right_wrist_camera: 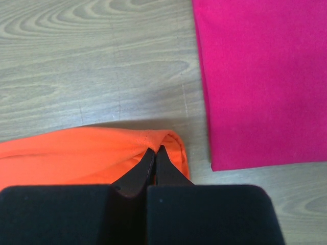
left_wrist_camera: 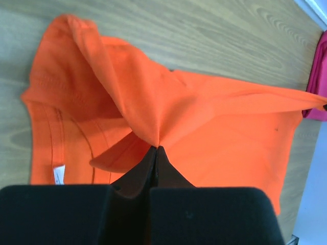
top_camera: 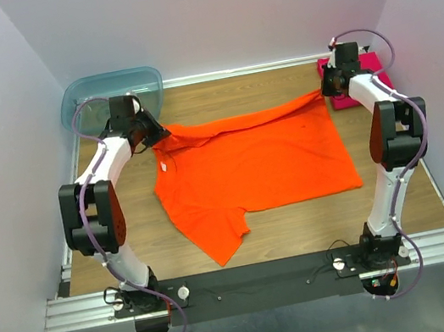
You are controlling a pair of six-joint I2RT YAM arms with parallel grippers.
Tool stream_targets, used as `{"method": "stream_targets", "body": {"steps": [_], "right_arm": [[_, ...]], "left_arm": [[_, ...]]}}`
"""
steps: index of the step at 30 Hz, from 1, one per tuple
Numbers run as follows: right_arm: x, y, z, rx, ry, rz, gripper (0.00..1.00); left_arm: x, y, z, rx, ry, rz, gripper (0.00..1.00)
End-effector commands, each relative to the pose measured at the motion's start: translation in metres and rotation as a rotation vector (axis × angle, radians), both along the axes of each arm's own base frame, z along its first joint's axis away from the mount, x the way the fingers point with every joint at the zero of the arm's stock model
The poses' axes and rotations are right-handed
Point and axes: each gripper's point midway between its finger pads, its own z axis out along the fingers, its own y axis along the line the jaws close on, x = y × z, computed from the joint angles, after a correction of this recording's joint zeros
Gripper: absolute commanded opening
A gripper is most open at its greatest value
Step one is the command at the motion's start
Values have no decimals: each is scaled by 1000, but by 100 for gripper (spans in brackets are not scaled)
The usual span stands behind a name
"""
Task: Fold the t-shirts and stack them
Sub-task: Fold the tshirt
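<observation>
Two t-shirts lie on the wooden tabletop (top_camera: 303,233). One orange t-shirt (top_camera: 256,164) is spread across the middle. One magenta t-shirt (top_camera: 376,63) is folded at the far right corner, and the right arm (top_camera: 392,132) hides much of it from above. One translucent blue-green tub (top_camera: 109,87) sits far left, behind the left gripper (top_camera: 155,135). Both grippers are pinched closed on the orange t-shirt's far edge, the right gripper (top_camera: 325,89) just beside the magenta t-shirt. Only the left wrist view clearly shows a white label (left_wrist_camera: 59,174) inside the collar.

Bright, even light; the orange t-shirt (left_wrist_camera: 230,127) casts only soft shadows.
</observation>
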Motion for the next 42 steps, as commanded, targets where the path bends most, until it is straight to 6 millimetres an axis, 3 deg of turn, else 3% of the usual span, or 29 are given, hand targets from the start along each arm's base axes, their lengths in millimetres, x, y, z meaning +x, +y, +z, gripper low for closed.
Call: {"method": "stream_targets", "body": {"steps": [1,7,13,20,27,42], "right_arm": [[-5,-1,15,25,1,-11,2],[-10,-6,19,8,7,-26,1],[-19,-14,20,3,32,-59,2],[-44,-16,5,11,115,-92,2],[-68,-15,-12,38,183,-124,1],[-81,-14,-63,70,304,-136,2]], "left_arm": [[-20,-2,2,-43,21,-5,2],[-33,-8,8,-99,22,-11,2],[-27,17,17,-37,-1,46,1],[-39,18,10,-48,23,38,1],[-54,14,-17,-64,83,21,1],[-83,10,-79,-91,212,10,1]]}}
